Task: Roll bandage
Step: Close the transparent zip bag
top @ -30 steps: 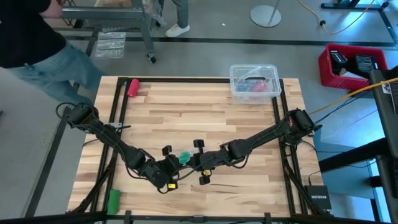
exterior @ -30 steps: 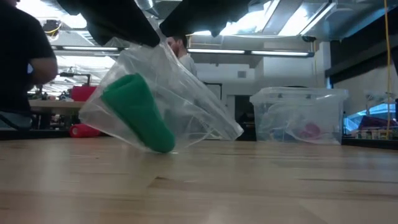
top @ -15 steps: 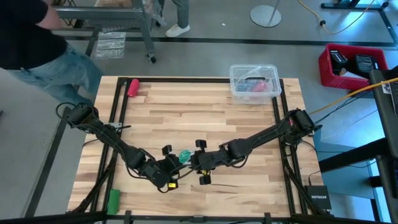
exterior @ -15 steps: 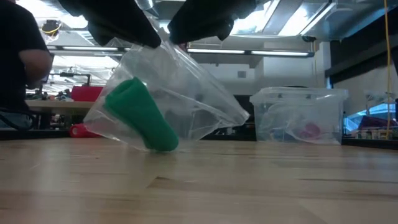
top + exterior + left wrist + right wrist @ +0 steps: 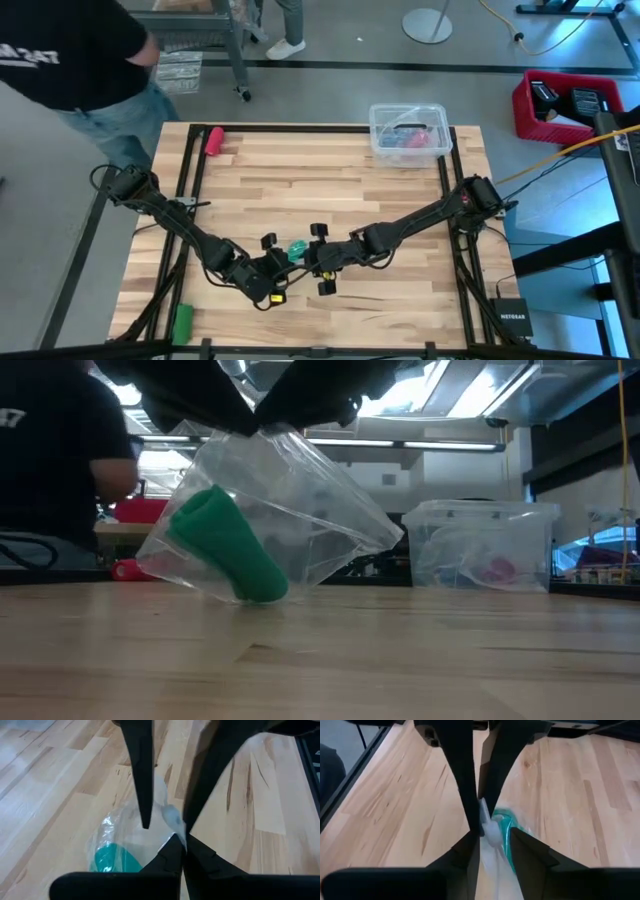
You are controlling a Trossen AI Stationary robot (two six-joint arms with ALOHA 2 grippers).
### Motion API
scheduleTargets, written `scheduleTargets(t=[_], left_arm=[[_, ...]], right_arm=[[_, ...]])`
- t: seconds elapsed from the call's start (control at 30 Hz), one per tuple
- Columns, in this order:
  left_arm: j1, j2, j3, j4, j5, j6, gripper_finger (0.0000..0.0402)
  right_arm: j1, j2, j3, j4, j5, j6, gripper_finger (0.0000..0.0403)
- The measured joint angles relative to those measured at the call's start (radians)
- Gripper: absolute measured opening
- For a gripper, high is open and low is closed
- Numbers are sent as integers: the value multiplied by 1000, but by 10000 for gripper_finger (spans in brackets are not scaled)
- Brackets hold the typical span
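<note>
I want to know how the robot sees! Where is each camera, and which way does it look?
High view: above the table, looking straight down; shows both arms, the left end effector and right end effector meeting at the bandage.
Low view: at table-top height, looking level across; dark arm parts at the top hold the clear bag.
Left wrist view: on the left arm, looking past its fingers at the bag.
Right wrist view: on the right arm, past its fingers.
Every view shows the teal bandage inside the bag.
</note>
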Motion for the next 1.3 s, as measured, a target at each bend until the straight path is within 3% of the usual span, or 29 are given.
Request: scheduleTargets(t=[0.7, 0.87, 1.17, 1.3], left_arm=[[0, 0, 0, 0, 1, 14, 0], [0, 0, 0, 1, 1, -6, 2], [-7, -74, 0, -14, 47, 23, 76], [0, -105, 0, -10, 53, 27, 91]], right_arm=[[0, 0, 0, 13, -27, -56, 27], [0, 0, 0, 12, -22, -56, 29], [0, 0, 0, -3, -14, -56, 27], [1, 0, 0, -10, -11, -56, 32]])
